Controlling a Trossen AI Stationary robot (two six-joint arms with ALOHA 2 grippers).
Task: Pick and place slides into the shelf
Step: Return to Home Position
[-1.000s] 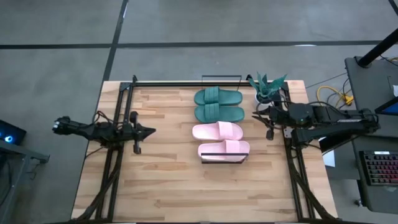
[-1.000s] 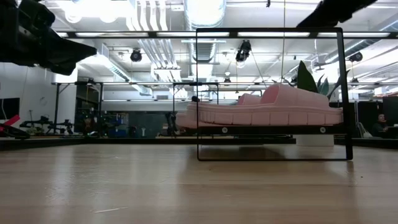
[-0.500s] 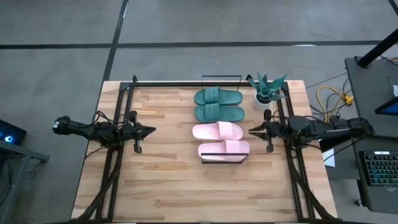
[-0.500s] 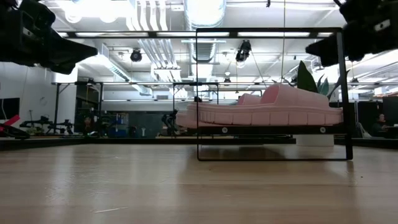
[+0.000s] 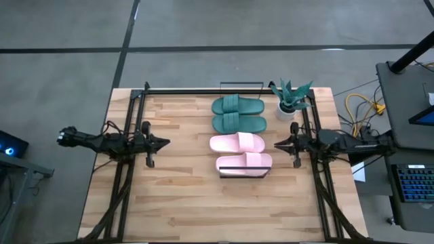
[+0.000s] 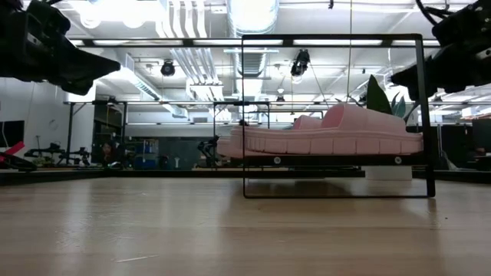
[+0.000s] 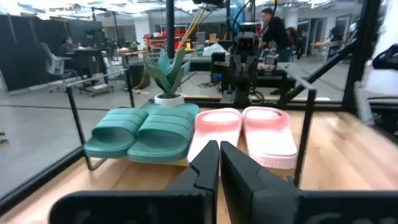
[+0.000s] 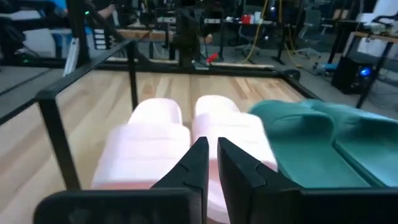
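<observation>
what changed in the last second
The right end effector swung along the table's right side, away from the potted plant, ending level with the pink slides. Nothing was gripped or released. The left end effector, the teal slides and the pink slides on the shelf stayed put.

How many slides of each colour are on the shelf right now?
Teal-green slides: 2
Pale pink slides: 2
Total: 4 slides, all side by side on the shelf
</observation>
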